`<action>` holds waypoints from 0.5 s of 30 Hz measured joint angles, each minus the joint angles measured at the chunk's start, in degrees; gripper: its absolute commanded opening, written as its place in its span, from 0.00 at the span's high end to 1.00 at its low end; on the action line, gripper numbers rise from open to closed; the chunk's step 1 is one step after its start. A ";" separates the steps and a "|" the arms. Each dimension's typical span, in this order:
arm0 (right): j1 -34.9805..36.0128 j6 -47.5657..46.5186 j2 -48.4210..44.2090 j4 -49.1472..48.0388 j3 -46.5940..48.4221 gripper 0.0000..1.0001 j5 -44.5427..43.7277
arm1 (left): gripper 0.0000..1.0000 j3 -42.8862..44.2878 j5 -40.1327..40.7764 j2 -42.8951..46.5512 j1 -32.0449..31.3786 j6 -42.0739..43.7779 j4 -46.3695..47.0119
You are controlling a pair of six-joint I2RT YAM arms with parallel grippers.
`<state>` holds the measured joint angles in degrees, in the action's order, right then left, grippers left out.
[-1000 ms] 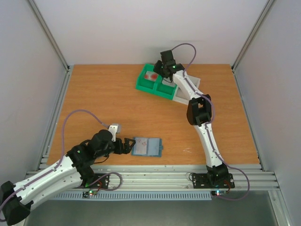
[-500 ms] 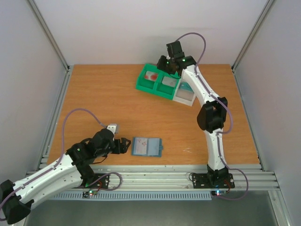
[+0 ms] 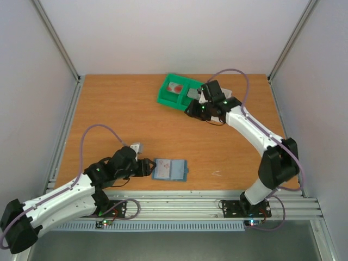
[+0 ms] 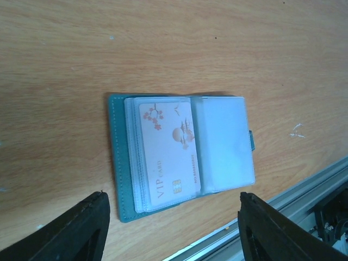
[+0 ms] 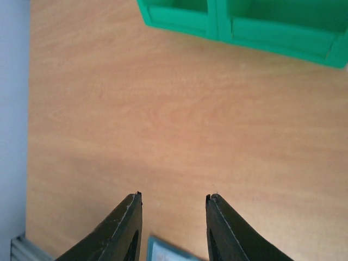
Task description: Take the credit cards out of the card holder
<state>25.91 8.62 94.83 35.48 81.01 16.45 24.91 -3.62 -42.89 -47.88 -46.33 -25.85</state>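
Seen from the top external camera, the flat blue-grey bifold card holder (image 3: 169, 169) lay spread open near the front edge of the orange-brown wooden worktop (image 3: 119, 119). The left end effector (image 3: 145, 167) sat just beside it, probably to steady it, and the right end effector (image 3: 193, 111) hung near the green plastic sorting tray (image 3: 163, 98), which held a white card with red marks (image 3: 175, 87). The left wrist view added a pinkish-white card (image 4: 168, 157) tucked under a clear sleeve, with the left fingers wide apart and holding nothing. The right wrist view showed its jaws partly parted and empty above bare wood.
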 measured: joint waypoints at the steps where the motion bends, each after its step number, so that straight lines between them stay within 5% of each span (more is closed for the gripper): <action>1: 0.24 0.13 -1.81 -0.52 -1.99 0.67 0.39 | 0.37 -0.26 -0.42 -0.46 0.02 -0.26 0.72; 15: 4.04 0.35 -15.17 -4.79 -22.10 0.69 7.50 | 0.52 -3.45 -6.47 -14.34 0.39 -4.37 16.72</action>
<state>29.95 8.97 79.66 30.70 58.92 23.94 21.45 -10.09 -57.23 -47.48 -50.70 -9.13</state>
